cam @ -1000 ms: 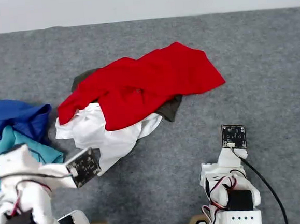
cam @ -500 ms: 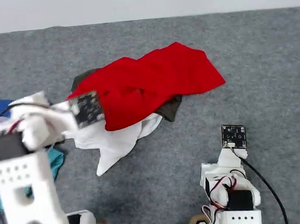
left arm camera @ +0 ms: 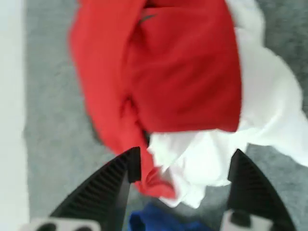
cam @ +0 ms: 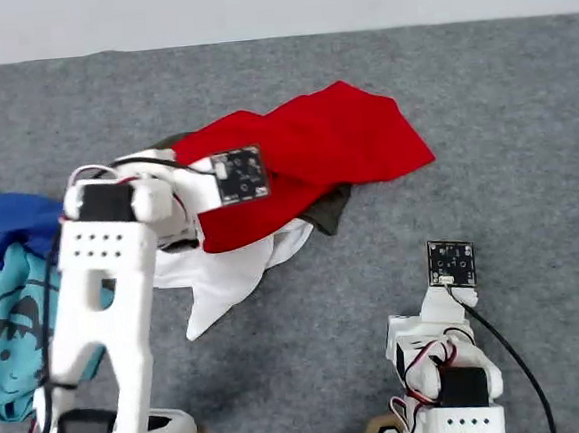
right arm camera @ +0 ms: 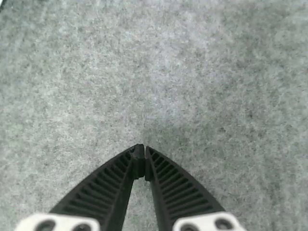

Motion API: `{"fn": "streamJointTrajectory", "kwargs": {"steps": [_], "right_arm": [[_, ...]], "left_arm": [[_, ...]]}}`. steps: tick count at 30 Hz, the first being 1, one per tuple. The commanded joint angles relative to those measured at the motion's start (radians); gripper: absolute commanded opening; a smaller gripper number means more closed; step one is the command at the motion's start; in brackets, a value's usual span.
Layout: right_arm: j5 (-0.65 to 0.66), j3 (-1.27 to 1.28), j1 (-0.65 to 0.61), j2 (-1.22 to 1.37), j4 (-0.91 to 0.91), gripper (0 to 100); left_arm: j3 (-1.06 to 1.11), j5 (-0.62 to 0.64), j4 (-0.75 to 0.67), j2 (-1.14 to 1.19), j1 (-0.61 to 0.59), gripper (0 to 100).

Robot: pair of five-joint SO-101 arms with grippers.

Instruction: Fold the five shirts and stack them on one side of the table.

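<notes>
A red shirt [cam: 305, 160] lies crumpled on top of a pile in the middle of the table, over a white shirt [cam: 224, 272] and a dark olive shirt [cam: 327, 211]. At the left edge, a blue shirt [cam: 9, 223] and a teal shirt [cam: 12, 319] lie bunched together. My left arm [cam: 107, 251] stretches over the pile's left end. In the left wrist view, my left gripper [left arm camera: 185, 168] hangs open above the red shirt [left arm camera: 183, 72] and white shirt [left arm camera: 260, 110], holding nothing. My right gripper [right arm camera: 144, 151] is shut and empty, over bare grey cloth.
The right arm [cam: 446, 355] sits folded at the front right. Grey table covering [cam: 500, 90] lies bare on the right side and along the back. A pale wall edge runs behind the table.
My left arm has moved from the front left and swung out over the pile's left end, uncovering the teal shirt. The shirts and the right arm have not moved.
</notes>
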Motion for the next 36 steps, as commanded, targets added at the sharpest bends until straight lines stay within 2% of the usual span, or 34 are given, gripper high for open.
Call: {"fn": "streamJointTrajectory", "kwargs": {"steps": [1,5,7,11,14,18,23,29,36], "right_arm": [[0.008,0.009,0.002,-0.015,0.004,0.9],[0.008,0.009,0.002,-0.015,0.004,0.9],[0.008,0.009,0.002,-0.015,0.004,0.9],[0.008,0.009,0.002,-0.015,0.004,0.9],[0.008,0.009,0.002,-0.015,0.004,0.9],[0.008,0.009,0.002,-0.015,0.004,0.9],[0.008,0.009,0.002,-0.015,0.004,0.9],[0.008,0.009,0.002,-0.015,0.004,0.9],[0.008,0.009,0.002,-0.015,0.004,0.9]], "left_arm": [[-0.041,-0.015,-0.005,0.068,0.028,29],[-0.045,-0.011,-0.063,0.181,0.037,29],[-0.045,0.037,-0.127,0.222,0.038,27],[-0.045,0.135,-0.252,0.255,0.037,13],[-0.058,0.141,-0.261,0.253,0.035,0],[-0.122,0.143,-0.216,0.21,0.005,0],[-0.22,0.17,-0.109,0.025,-0.015,0],[-0.266,0.416,-0.261,-0.195,-0.041,0],[-0.429,0.56,-0.371,-0.287,-0.1,0]]}}
